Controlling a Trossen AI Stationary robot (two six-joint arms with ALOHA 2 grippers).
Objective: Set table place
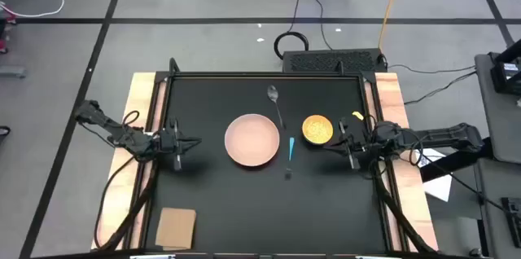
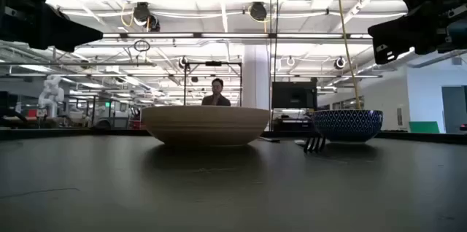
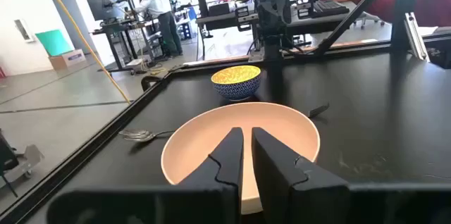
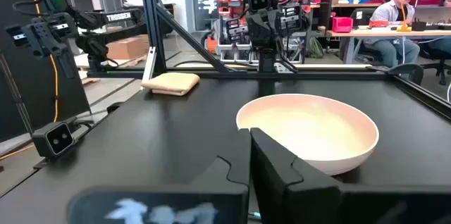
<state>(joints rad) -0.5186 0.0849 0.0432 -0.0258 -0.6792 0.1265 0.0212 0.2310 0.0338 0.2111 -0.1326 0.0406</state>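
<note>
The pinkish-tan plate (image 1: 252, 139) rests on its base at the middle of the black table (image 1: 212, 194). It also shows in the left wrist view (image 3: 282, 122) and the right wrist view (image 4: 310, 129). The yellow dish (image 1: 317, 129), blue-patterned outside (image 2: 347, 125), stands to its right. The silver spoon (image 1: 275, 100) lies beyond the plate. The light-blue utensil (image 1: 291, 147) lies between plate and dish. My left gripper (image 1: 195, 142) hovers shut left of the plate (image 3: 246, 134). My right gripper (image 1: 330, 146) hovers shut by the dish (image 4: 248, 134).
A tan cardboard-like square (image 1: 176, 226) lies at the table's near left corner. Pale wooden strips (image 1: 142, 104) run along the table's left and right edges. A frame post (image 4: 151, 20) stands at a corner. People sit at desks in the room beyond (image 4: 398, 5).
</note>
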